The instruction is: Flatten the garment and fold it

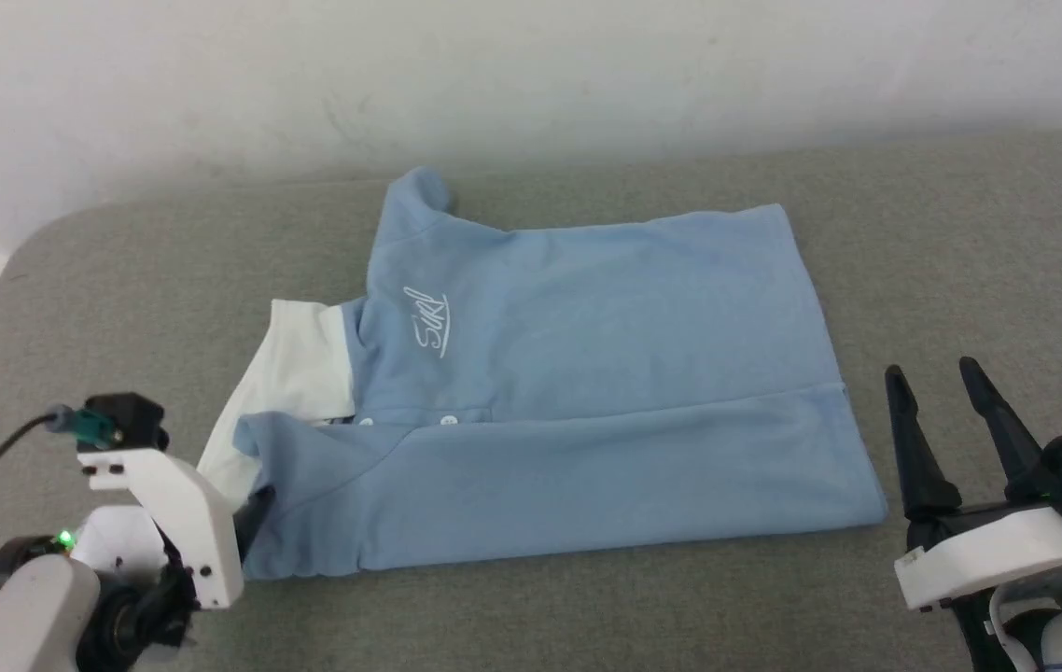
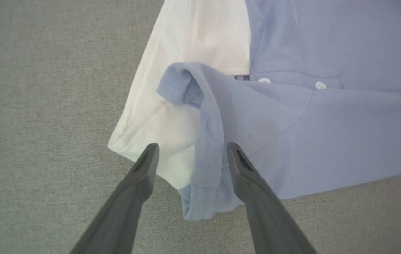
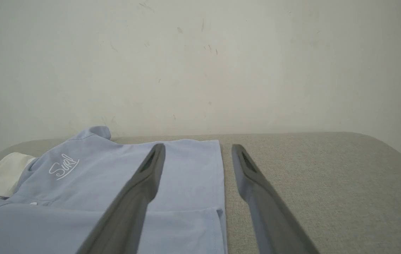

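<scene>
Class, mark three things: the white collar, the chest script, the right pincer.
white collar (image 1: 302, 364), head view, its flat middle.
chest script (image 1: 426, 320), head view, centre of lettering.
right pincer (image 1: 930, 369), head view, midway between fingertips.

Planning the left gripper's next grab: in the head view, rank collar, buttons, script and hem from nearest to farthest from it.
From the left gripper:
1. Collar, just beside it.
2. Buttons, right of the collar.
3. Script, higher on the chest.
4. Hem, far right edge.

We take this for a plain test room or lab: a grey cloth-covered table (image 1: 960, 233) with rounded corners stands against a bare, scuffed white wall (image 1: 531, 75) at the far side.
</scene>
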{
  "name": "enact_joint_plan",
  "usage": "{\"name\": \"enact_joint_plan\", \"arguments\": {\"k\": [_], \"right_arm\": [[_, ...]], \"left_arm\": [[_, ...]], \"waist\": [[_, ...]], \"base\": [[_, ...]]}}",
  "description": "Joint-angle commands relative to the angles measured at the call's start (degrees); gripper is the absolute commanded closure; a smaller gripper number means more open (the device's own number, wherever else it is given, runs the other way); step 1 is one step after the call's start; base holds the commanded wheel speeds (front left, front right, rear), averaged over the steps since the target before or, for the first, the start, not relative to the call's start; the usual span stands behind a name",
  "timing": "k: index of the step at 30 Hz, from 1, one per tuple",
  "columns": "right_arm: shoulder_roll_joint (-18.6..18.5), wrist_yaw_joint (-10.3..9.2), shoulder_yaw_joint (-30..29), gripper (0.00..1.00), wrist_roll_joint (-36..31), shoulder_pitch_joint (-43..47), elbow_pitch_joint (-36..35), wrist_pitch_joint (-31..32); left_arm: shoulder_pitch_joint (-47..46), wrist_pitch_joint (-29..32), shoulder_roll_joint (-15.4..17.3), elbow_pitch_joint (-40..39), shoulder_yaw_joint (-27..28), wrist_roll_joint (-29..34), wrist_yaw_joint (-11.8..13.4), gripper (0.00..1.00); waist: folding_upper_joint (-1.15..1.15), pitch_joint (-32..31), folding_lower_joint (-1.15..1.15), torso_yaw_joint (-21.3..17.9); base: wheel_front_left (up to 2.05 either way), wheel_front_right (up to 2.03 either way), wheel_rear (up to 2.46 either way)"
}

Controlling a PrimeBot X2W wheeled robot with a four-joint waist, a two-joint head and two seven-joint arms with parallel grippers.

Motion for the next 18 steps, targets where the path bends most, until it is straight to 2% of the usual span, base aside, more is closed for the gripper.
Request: {"name": "enact_joint_plan", "arguments": {"k": [1,6,14,15,17,18], "right_arm": [[0.7,-0.11,0.0,0.0,-0.4,0.8,-1.3,0.6],[1.3,-0.11,0.4,0.0,0.2,0.9,-1.8,1.4],[0.6,-0.11,0.4,0.0,0.8,0.7,-1.7,2.8],[0.3,-0.11,0.3,0.0,0.9,0.7,-1.8,3.1],[-0.4,-0.11,-0.1,0.0,1.1,0.6,-1.9,3.9],[-0.8,-0.11,-0.2,0.0,1.3,0.5,-1.8,4.5]], "left_arm": [[1.0,1.6,0.2,0.6,-1.1,0.2,0.4,0.0],[0.4,3.8,0.2,4.9,-4.7,3.2,1.0,0.0],[-1.0,6.3,-2.5,11.7,-9.6,5.2,0.1,0.01],[-1.0,6.5,-3.2,12.2,-9.9,4.7,-0.4,0.54],[-1.1,6.6,-4.1,13.2,-10.3,4.3,-0.9,1.0],[-1.3,6.4,-4.3,13.6,-10.4,4.3,-1.1,1.0]], "waist": [[0.0,1.2,0.01,-1.8],[0.0,2.4,0.01,-3.8],[0.0,2.8,0.01,-5.1],[0.0,2.8,0.01,-5.1],[0.0,2.8,0.01,-5.0],[0.0,2.7,0.01,-4.8]], "base": [[0.0,0.0,0.0],[0.0,0.0,0.0],[0.0,0.0,0.0],[0.0,0.0,0.0],[0.0,0.0,0.0],[0.0,0.0,0.0]]}}
